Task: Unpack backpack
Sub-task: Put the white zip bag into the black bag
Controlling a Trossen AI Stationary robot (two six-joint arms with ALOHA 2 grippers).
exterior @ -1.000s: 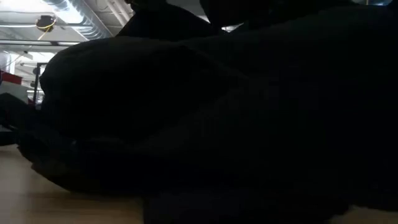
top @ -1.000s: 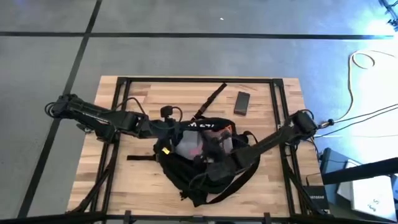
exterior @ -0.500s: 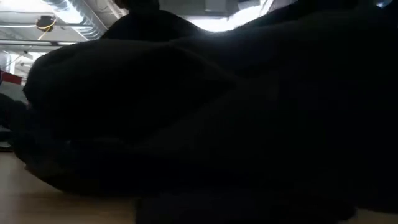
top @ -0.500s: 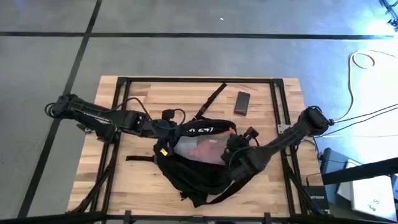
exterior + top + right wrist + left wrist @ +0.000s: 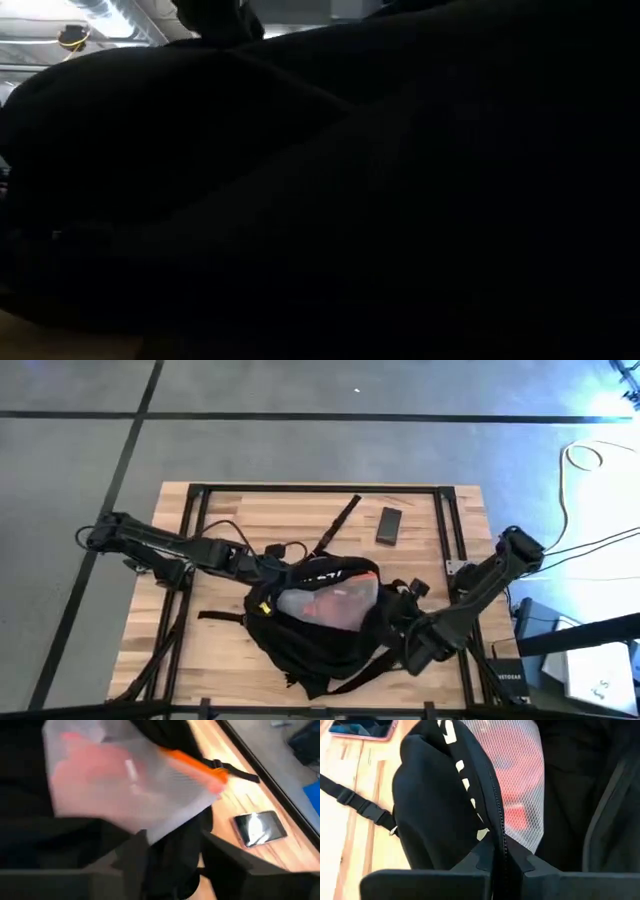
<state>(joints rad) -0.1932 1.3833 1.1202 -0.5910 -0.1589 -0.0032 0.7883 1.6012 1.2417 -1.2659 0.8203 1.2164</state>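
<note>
Right gripper (image 5: 395, 622) has pulled back toward 4 o'clock, jaws open; pouch (image 5: 325, 600) more exposed. Left gripper (image 5: 272, 572) clenched on the zipper edge at 9 o'clock.

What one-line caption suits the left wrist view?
Left gripper pinches the backpack zipper edge, mesh pouch showing inside.

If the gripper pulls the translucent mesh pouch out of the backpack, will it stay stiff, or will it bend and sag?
Probably it sags: the mesh pouch looks thin and drapes over the edge of the backpack opening. The red contents showing through it likely hang low. Its orange trim may be the firmest part. The left gripper holds the backpack's zipper edge, which folds softly too.
</note>
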